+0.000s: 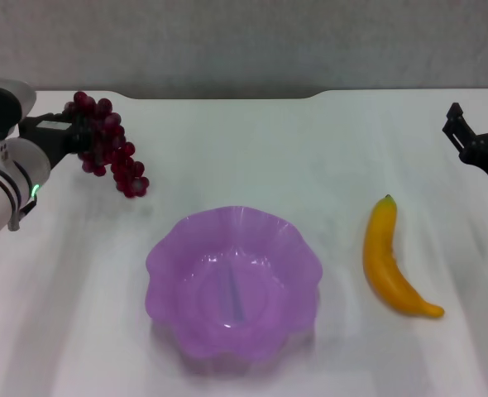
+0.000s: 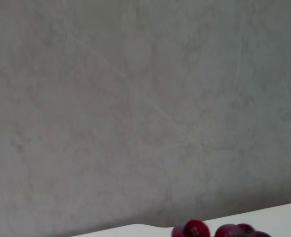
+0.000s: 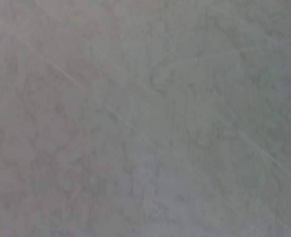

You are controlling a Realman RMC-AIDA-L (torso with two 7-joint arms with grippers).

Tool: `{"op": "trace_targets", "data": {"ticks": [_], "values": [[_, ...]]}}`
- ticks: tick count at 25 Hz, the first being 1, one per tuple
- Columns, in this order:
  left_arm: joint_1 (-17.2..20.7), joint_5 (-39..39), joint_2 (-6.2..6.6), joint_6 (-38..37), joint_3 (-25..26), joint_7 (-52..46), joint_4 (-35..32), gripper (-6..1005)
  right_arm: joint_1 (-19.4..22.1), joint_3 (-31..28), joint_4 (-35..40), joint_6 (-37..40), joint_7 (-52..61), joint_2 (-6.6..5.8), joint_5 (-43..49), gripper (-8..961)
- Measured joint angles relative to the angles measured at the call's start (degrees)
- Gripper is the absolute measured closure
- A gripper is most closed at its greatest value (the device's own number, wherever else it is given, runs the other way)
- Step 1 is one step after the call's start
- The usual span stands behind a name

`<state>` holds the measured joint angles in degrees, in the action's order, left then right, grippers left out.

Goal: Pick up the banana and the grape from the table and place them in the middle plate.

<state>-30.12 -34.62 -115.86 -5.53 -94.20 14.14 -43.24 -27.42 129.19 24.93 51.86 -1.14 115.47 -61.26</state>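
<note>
The grape (image 1: 112, 149), a dark red-purple bunch, is held up above the back left of the white table (image 1: 252, 149). My left gripper (image 1: 77, 136) is closed on the bunch's left end and holds it. A few grapes (image 2: 197, 229) show at the edge of the left wrist view. The yellow banana (image 1: 389, 260) lies on the table right of the middle plate (image 1: 165, 260), a light purple scalloped bowl that holds nothing. My right gripper (image 1: 480, 124) is open and empty at the far right, behind the banana and apart from it.
A grey wall (image 1: 244, 41) runs behind the table's back edge. The right wrist view shows only the grey wall (image 3: 145, 118).
</note>
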Motion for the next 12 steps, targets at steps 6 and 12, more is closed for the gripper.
{"op": "trace_targets", "data": {"ticks": [6,12], "values": [[3.73,-0.01,-0.32,5.04,0.82,2.07,-8.07,895,0.0,0.0,0.02,-0.03,0.0,0.01,0.0,67],[9.11,-0.01,-0.26,11.27,0.86,3.07,-20.18,896,0.05,0.0,-0.02,-0.03,0.0,0.02,-0.15,67]]}}
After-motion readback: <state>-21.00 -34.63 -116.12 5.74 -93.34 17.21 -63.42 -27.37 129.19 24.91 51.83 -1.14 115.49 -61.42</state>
